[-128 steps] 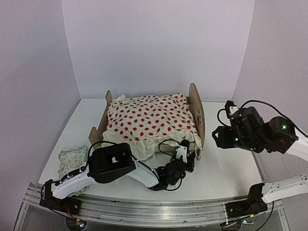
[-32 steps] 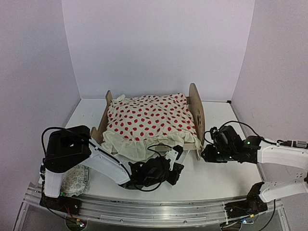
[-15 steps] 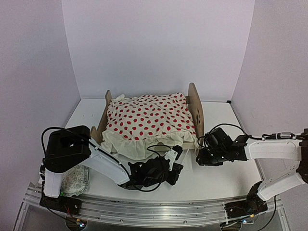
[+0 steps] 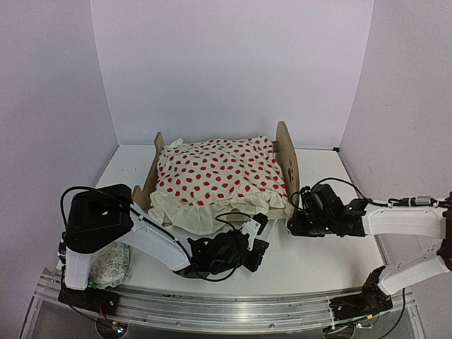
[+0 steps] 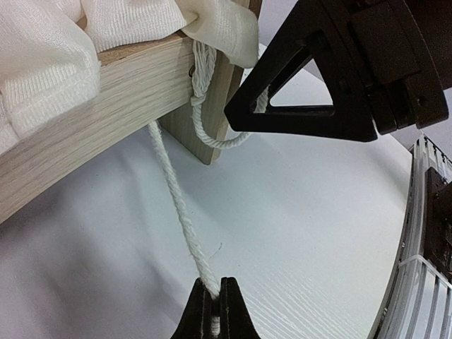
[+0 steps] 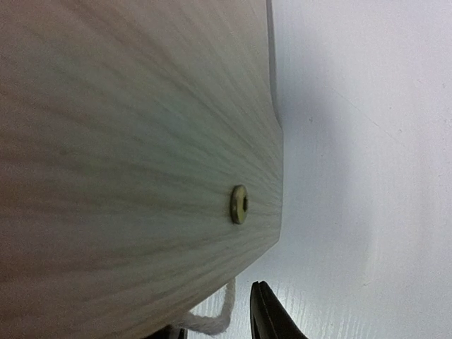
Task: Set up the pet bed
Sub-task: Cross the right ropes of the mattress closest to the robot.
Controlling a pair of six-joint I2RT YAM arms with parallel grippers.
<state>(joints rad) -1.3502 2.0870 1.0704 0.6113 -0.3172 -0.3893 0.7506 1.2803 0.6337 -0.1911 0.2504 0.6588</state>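
The pet bed point(image 4: 288, 164) stands mid-table, headboard to the right, lower footboard point(image 4: 150, 175) to the left. A cream red-dotted blanket point(image 4: 219, 176) covers it and hides the mattress. A white rope point(image 5: 176, 205) runs from the bed's side rail point(image 5: 92, 120) down into my left gripper point(image 5: 213, 311), which is shut on it in front of the bed point(image 4: 258, 239). The rope's loop point(image 6: 212, 323) hangs at the headboard's near corner. My right gripper point(image 4: 293, 224) stands open astride that loop, with one finger point(image 6: 272, 318) beside it.
A pale green-patterned pillow point(image 4: 109, 267) lies at the near left under my left arm. A brass screw point(image 6: 239, 204) sits in the headboard panel. White walls close the table at the back and sides. A metal rail point(image 4: 226, 311) runs along the near edge.
My right gripper has moved left to the bed's near right corner, and its jaws have narrowed round the rope loop. My left arm has moved sideways and up a little, holding the rope.
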